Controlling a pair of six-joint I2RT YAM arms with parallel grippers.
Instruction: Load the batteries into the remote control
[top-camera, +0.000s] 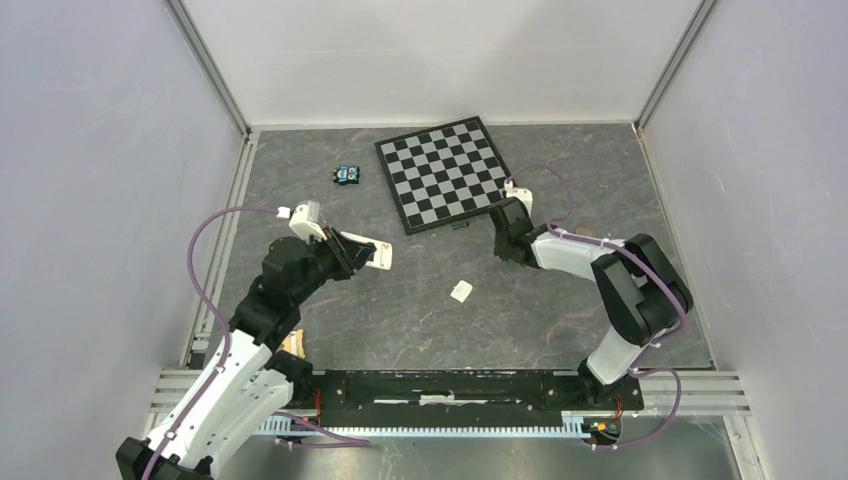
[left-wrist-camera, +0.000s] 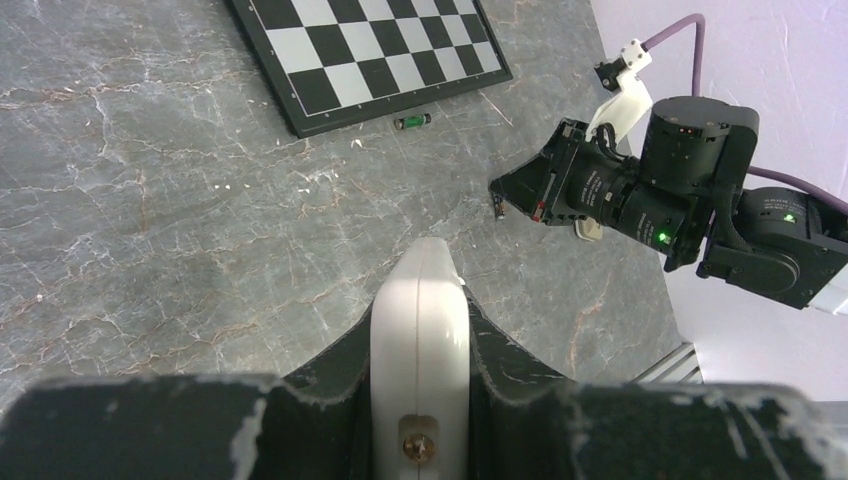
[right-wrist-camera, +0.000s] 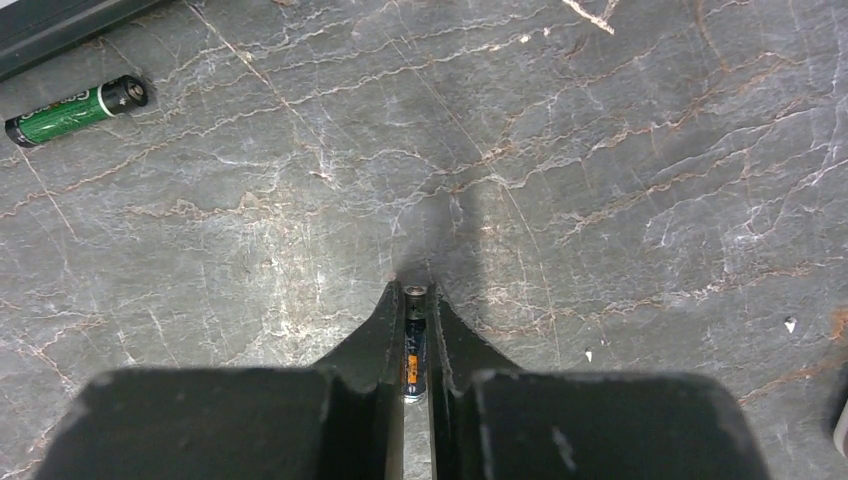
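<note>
The white remote control (top-camera: 372, 257) is clamped edge-on between the fingers of my left gripper (left-wrist-camera: 420, 300), held above the table at centre left; in the left wrist view I see only its narrow side (left-wrist-camera: 420, 340). My right gripper (right-wrist-camera: 416, 310) is shut just above a dark battery with an orange band (right-wrist-camera: 415, 350), lying on the table. It is below the chessboard's near corner in the top view (top-camera: 503, 248). A second, green battery (right-wrist-camera: 75, 110) lies on the table by the chessboard's near edge (top-camera: 459, 228), also in the left wrist view (left-wrist-camera: 412, 122).
A black-and-white chessboard (top-camera: 445, 170) lies at the back centre. A small blue toy (top-camera: 347, 175) sits to its left. A small white piece (top-camera: 461, 291) lies on the table between the two arms. White walls enclose the table on three sides.
</note>
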